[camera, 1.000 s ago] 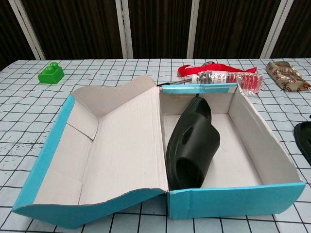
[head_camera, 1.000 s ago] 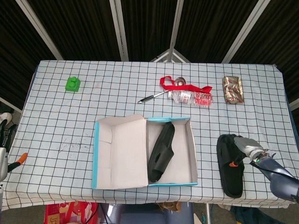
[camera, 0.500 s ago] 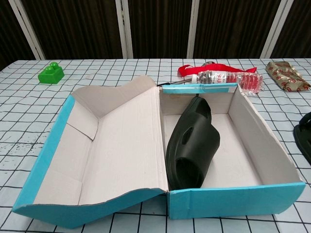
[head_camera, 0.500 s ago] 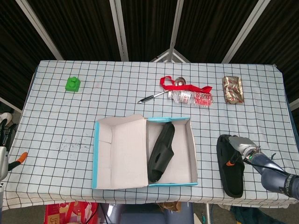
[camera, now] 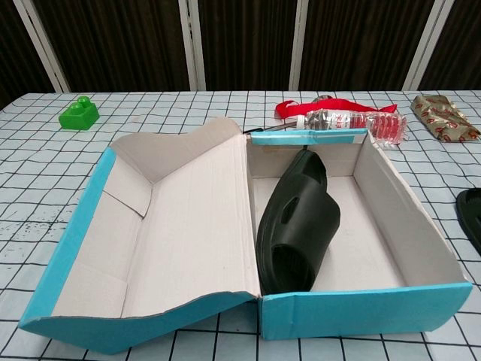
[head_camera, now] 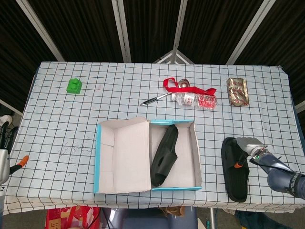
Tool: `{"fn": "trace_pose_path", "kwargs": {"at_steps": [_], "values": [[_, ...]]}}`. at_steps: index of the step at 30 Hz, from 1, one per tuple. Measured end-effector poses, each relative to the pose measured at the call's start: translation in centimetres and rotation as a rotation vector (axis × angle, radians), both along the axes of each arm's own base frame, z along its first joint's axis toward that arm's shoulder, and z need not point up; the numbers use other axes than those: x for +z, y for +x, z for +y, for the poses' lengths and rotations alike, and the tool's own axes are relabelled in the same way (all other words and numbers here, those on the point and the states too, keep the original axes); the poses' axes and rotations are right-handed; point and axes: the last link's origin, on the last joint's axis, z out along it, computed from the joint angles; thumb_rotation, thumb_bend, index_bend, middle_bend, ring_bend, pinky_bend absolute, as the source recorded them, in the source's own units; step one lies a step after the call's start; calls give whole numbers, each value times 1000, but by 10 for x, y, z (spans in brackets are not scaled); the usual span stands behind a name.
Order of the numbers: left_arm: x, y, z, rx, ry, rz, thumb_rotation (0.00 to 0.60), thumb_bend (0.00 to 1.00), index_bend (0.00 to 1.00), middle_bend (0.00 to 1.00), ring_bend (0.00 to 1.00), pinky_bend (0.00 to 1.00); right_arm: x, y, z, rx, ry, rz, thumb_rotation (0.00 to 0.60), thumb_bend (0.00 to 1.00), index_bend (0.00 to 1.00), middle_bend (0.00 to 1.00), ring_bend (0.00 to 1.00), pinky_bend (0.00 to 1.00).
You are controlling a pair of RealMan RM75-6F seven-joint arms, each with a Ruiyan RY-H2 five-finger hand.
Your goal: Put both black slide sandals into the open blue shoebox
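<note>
right hand (head_camera: 251, 149): rests on the right edge of the loose black sandal (head_camera: 234, 168), fingers lying over its upper part; whether they grip it cannot be told | loose black sandal: flat on the table (head_camera: 119, 100), right of the blue shoebox (head_camera: 192, 143), apart from it | boxed sandal (head_camera: 164, 153): tilted inside the shoebox's right compartment | left hand (head_camera: 4, 160): at the table's left edge, finger state unclear

You have two black sandals (head_camera: 164, 155) (head_camera: 235, 168), one blue shoebox (head_camera: 98, 157), one green block (head_camera: 74, 86), one water bottle (head_camera: 195, 99), one red ribbon (head_camera: 172, 85), one ladle (head_camera: 152, 100), one foil packet (head_camera: 237, 91), one checked table (head_camera: 57, 129).
</note>
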Motion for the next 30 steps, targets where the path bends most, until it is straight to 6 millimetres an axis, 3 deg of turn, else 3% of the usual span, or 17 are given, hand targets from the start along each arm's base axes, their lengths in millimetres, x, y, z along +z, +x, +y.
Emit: {"fn": "trace_pose_path", "kwargs": {"at_steps": [11, 16, 30], "values": [[-1, 1, -1, -4, -4, 0, 600, 77, 140, 0, 0, 99, 3, -5, 4, 8, -37, -22, 600, 152, 557, 506, 252, 90], [-1, 1, -1, -3, -4, -2, 600, 76, 140, 0, 0, 99, 4, -3, 4, 16, -56, -42, 600, 288, 600, 519, 259, 90], [3, 1, -1, -7, 13, -6, 600, 77, 136, 0, 0, 99, 23, 6, 4, 17, -75, -68, 600, 314, 611, 524, 259, 90]]}}
